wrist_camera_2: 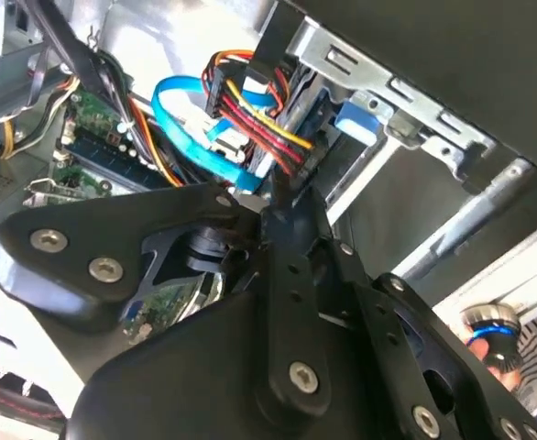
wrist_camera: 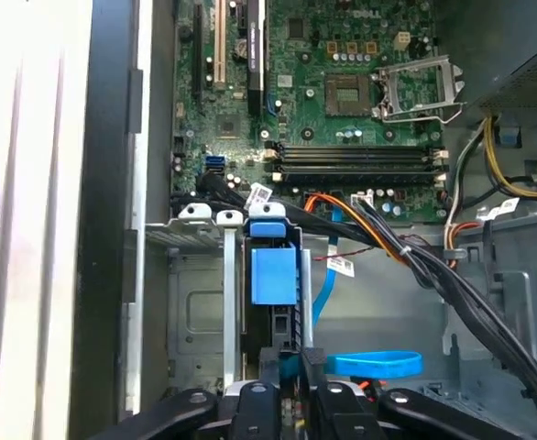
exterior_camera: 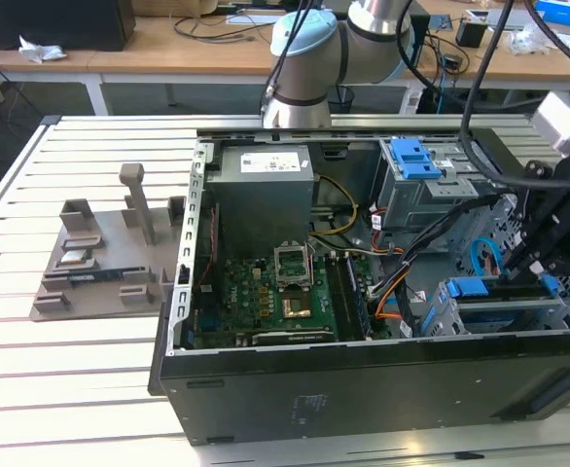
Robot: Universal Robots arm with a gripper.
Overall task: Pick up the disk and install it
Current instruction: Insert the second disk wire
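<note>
I am seeing the disk (wrist_camera: 274, 275) standing on edge in the first wrist view, sitting in the metal bay at the front corner of the computer case (exterior_camera: 363, 389), its blue rail and tab facing the camera. The gripper (wrist_camera: 289, 365) is part open at the disk's near edge, its two black fingers (wrist_camera: 267, 359) just above it, so I am reading it as not clenched on the disk. In the exterior view the gripper (exterior_camera: 536, 268) is hanging over that same bay, at the case's edge toward the exterior view's right.

A flat blue cable (wrist_camera: 374, 364) is looping just beside the fingers, and a bundle of black, orange and red wires (wrist_camera: 406, 247) is running past toward the motherboard (wrist_camera: 342, 92). A grey drive cage (exterior_camera: 431, 195) with a blue bracket (exterior_camera: 413, 158) on top is sitting near the case's far edge. The case is lying open on the slatted table (exterior_camera: 71, 389), with a grey parts holder (exterior_camera: 100, 263) lying right beside it.
</note>
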